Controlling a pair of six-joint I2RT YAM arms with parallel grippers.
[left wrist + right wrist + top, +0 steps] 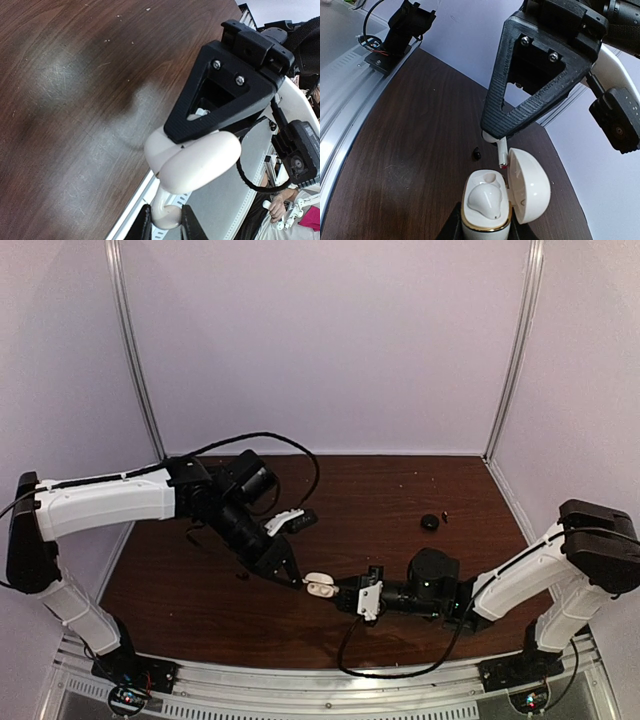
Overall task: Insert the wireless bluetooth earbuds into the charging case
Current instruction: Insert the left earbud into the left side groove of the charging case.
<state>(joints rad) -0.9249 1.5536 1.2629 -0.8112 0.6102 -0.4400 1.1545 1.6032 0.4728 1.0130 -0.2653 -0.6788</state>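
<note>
My right gripper (485, 231) is shut on the base of an open white charging case (485, 222) with a gold rim, its lid (531, 189) swung to the right. One white earbud (484, 199) sits in the case. My left gripper (166, 221) is shut on a second white earbud (168, 212). In the right wrist view this earbud (502, 150) hangs stem down, just above the empty slot at the case's far end. In the top view the case (321, 587) is held in my right gripper at centre front. A black earbud (476, 155) lies on the table beyond.
A small black case (430, 523) lies on the dark wooden table (380, 490) at the right rear. The black earbud also shows in the top view (243, 576), left of the grippers. White walls enclose the table; a metal rail (320, 680) runs along the front.
</note>
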